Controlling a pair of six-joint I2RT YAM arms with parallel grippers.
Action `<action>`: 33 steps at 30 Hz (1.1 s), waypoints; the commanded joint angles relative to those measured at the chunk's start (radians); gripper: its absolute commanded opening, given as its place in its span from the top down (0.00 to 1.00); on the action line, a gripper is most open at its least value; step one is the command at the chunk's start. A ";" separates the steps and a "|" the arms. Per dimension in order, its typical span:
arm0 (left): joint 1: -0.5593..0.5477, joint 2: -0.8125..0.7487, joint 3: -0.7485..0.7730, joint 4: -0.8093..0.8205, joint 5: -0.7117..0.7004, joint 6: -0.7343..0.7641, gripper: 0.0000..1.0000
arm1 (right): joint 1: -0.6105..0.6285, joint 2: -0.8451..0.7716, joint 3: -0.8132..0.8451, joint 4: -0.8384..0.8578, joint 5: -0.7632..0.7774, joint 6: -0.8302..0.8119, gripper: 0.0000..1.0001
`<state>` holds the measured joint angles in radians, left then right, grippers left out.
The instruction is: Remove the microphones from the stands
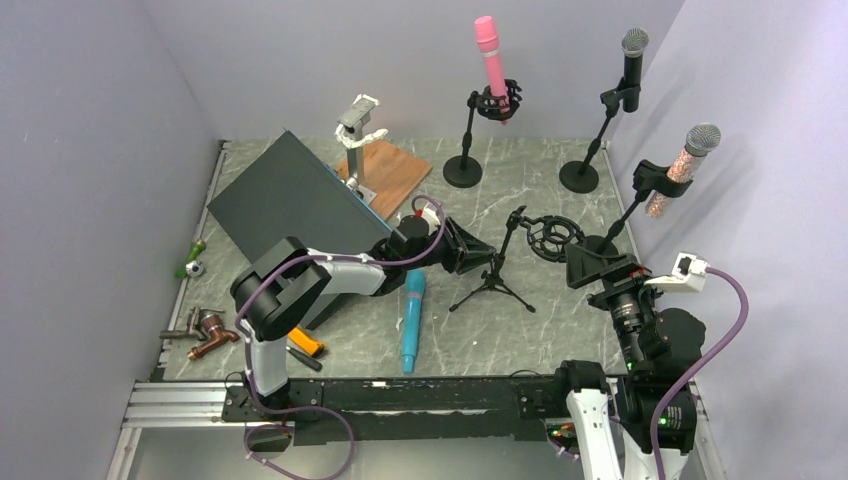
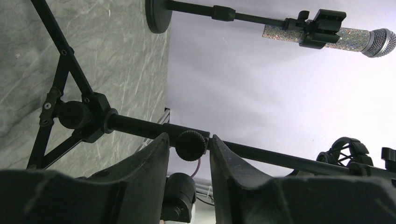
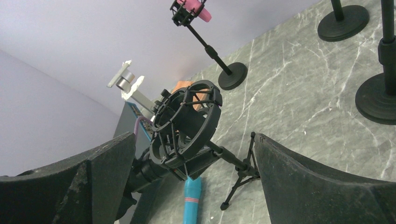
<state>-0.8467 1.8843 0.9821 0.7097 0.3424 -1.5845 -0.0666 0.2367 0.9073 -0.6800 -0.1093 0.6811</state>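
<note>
Top external: left gripper part open around tripod stand, right gripper spread wide. Blue microphone, at the stand's eight o'clock: rigid, smooth, likely light; grasp mid-barrel.

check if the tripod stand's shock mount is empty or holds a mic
Empty: the shock mount ring is bare; the blue microphone lies on the table.

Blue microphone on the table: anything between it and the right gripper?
Yes. The empty shock mount and tripod stand sit between the open right gripper and the blue microphone, lying beyond them.
</note>
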 commanded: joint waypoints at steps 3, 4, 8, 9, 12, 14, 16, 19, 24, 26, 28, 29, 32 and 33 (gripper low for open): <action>-0.014 0.015 0.022 0.094 -0.003 -0.021 0.56 | 0.002 0.004 -0.006 0.033 0.002 -0.003 0.00; -0.015 0.021 0.023 0.100 -0.005 -0.029 0.57 | 0.002 0.003 -0.005 0.033 0.004 -0.003 0.00; -0.015 0.050 0.037 0.127 0.003 -0.054 0.65 | 0.002 -0.002 -0.003 0.032 0.005 -0.003 0.00; -0.014 0.047 0.038 0.121 0.003 -0.050 0.68 | 0.002 -0.001 0.001 0.028 0.006 -0.004 0.00; -0.015 0.023 0.036 0.065 0.006 -0.037 1.00 | 0.001 0.001 0.010 0.018 0.015 -0.011 0.00; -0.015 0.000 0.028 0.022 0.009 -0.031 1.00 | 0.002 -0.003 0.008 0.023 0.016 -0.011 0.00; -0.014 -0.020 0.030 -0.050 0.029 -0.040 1.00 | 0.002 -0.003 0.004 0.027 0.012 -0.008 0.00; -0.009 -0.042 0.085 -0.298 0.115 -0.083 1.00 | 0.002 0.000 0.001 0.030 0.008 -0.009 0.00; 0.015 -0.056 0.268 -0.913 0.191 0.001 1.00 | 0.002 0.000 0.005 0.029 0.006 -0.015 0.00; 0.027 -0.052 0.324 -1.034 0.192 0.031 1.00 | 0.002 -0.002 0.005 0.030 0.009 -0.015 0.00; 0.039 -0.037 0.391 -1.178 0.166 0.061 1.00 | 0.002 -0.003 0.001 0.037 0.008 -0.012 0.00; 0.040 -0.026 0.418 -1.230 0.159 0.067 1.00 | 0.002 -0.002 -0.002 0.041 0.005 -0.011 0.00; 0.040 0.012 0.473 -1.310 0.143 0.066 1.00 | 0.001 0.001 -0.008 0.049 0.001 -0.009 0.00; 0.038 0.022 0.486 -1.311 0.146 0.061 1.00 | 0.002 0.002 -0.011 0.052 0.000 -0.009 0.00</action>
<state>-0.8062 1.8675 1.4162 -0.2897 0.4995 -1.5703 -0.0666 0.2367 0.9028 -0.6796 -0.1085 0.6804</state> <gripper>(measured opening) 0.157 0.997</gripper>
